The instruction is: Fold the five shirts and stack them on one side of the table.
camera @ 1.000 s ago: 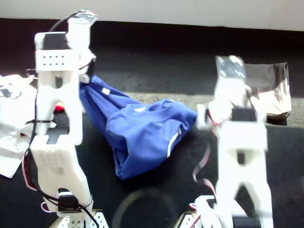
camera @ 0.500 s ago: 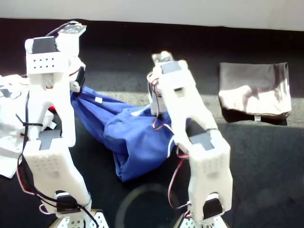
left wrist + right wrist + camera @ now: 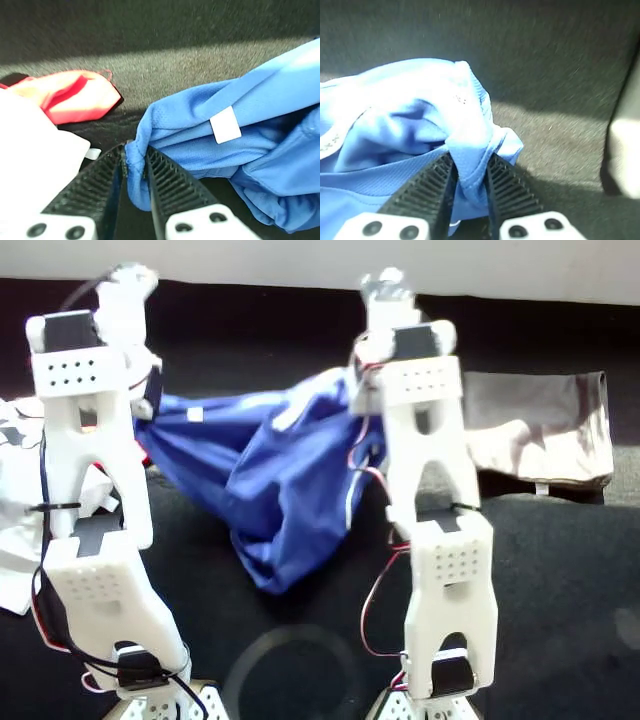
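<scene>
Blue shirt (image 3: 280, 480) in both jaws, folded grey shirt (image 3: 540, 430) beside, red shirt (image 3: 75, 97) near

blue shirt (image 3: 270, 480) hangs bunched and stretched between two raised ends, one pinched in the left gripper (image 3: 134, 167), the other in the right gripper (image 3: 469, 172), its middle sagging low. grey shirt (image 3: 540, 430) lies folded flat on the right side. white heap (image 3: 25, 500) lies crumpled on the left side, red shirt (image 3: 70, 97) just beside it.

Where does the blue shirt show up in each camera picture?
High view: the blue shirt stretches mid-picture between both arms.
Left wrist view: blue shirt, one corner in the jaws of the left gripper.
Right wrist view: blue shirt, another corner in the jaws of the right gripper.
Shared landmark: the dark table.
</scene>
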Robot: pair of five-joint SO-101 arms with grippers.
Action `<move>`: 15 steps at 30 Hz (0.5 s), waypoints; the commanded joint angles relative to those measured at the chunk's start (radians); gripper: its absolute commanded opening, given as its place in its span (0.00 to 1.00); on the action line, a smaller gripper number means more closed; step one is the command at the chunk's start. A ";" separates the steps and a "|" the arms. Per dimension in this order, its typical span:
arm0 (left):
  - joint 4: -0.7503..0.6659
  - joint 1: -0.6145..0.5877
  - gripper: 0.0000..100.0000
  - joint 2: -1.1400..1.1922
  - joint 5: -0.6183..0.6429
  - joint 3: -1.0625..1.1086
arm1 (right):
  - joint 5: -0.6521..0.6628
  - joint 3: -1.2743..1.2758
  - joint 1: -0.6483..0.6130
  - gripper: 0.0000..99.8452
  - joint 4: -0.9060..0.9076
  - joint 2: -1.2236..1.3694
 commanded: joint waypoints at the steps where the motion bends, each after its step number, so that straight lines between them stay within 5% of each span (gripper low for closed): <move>1: 0.005 -0.015 0.01 -0.067 -0.003 -0.168 | 0.078 -0.214 0.073 0.01 0.010 -0.073; 12: 0.008 -0.016 0.01 -0.108 -0.002 -0.432 | 0.127 -0.573 0.157 0.01 0.010 -0.087; 15: 0.008 -0.015 0.01 -0.189 -0.002 -0.397 | 0.126 -0.565 0.154 0.08 0.015 -0.108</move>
